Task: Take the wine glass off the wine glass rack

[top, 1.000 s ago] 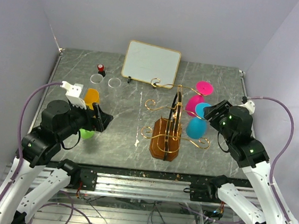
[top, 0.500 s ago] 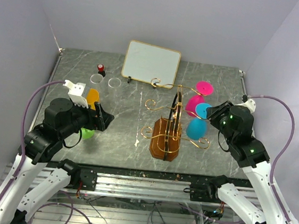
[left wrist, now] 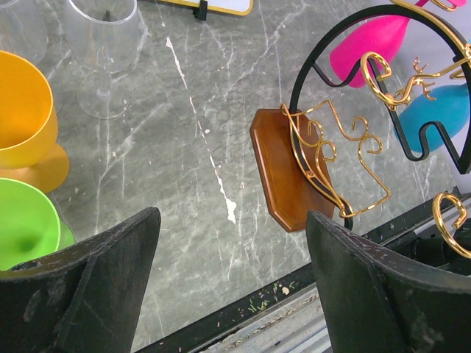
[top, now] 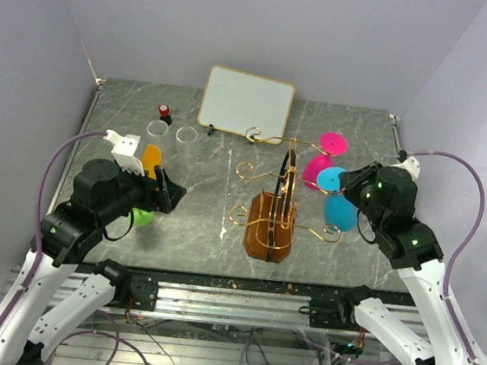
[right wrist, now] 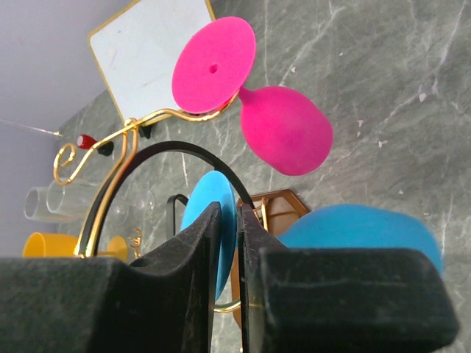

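The wine glass rack (top: 271, 225) is a brown wooden violin-shaped stand with gold wire arms, at the table's middle right; it also shows in the left wrist view (left wrist: 283, 169). A pink wine glass (top: 318, 167) hangs upside down on its far right arm. My right gripper (top: 354, 187) is closing on the foot of a blue wine glass (top: 340, 210), held tilted just right of the rack. In the right wrist view the fingers (right wrist: 199, 243) pinch the edge of its blue foot (right wrist: 221, 198). My left gripper (top: 171, 194) is open and empty, left of the rack.
An orange glass (top: 149, 157) and a green glass (top: 141, 217) stand beside my left arm. Two clear glasses (top: 157, 128) and a small red-topped item (top: 164, 110) stand at the back left. A white framed board (top: 246, 104) leans at the back.
My right gripper has nearly closed on the foot of the blue wine glass, still beside the rack's wire arm. The left arm has barely moved.
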`<state>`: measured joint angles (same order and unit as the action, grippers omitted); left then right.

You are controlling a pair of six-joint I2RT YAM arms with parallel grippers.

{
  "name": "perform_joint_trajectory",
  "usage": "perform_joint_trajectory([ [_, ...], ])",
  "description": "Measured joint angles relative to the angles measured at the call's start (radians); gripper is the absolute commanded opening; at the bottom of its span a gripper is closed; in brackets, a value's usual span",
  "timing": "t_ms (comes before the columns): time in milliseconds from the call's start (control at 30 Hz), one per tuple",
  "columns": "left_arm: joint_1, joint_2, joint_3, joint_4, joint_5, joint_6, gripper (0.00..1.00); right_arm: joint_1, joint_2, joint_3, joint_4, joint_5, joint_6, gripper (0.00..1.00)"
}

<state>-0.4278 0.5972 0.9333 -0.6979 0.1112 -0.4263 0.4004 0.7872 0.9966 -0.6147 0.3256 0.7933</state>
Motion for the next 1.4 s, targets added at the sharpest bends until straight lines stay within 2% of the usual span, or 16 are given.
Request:
perform_joint_trajectory([
  [233,0.000,0.001,0.000,0.000,0.000,0.000,0.90,0.000,0.013,0.031,-0.019,-0.005,0.065,0.05],
  [633,0.000,0.002,0.000,0.000,0.000,0.000,0.90,0.000,-0.008,0.029,-0.019,-0.053,0.314,0.01],
  [1000,0.000,0.015,0.000,0.000,0.000,0.000,0.90,0.000,-0.070,0.020,-0.108,0.056,0.552,0.01],
  [1400,0.002,0.019,0.000,0.000,0.000,0.000,0.89,0.000,-0.103,0.019,-0.176,0.019,0.571,0.01],
])
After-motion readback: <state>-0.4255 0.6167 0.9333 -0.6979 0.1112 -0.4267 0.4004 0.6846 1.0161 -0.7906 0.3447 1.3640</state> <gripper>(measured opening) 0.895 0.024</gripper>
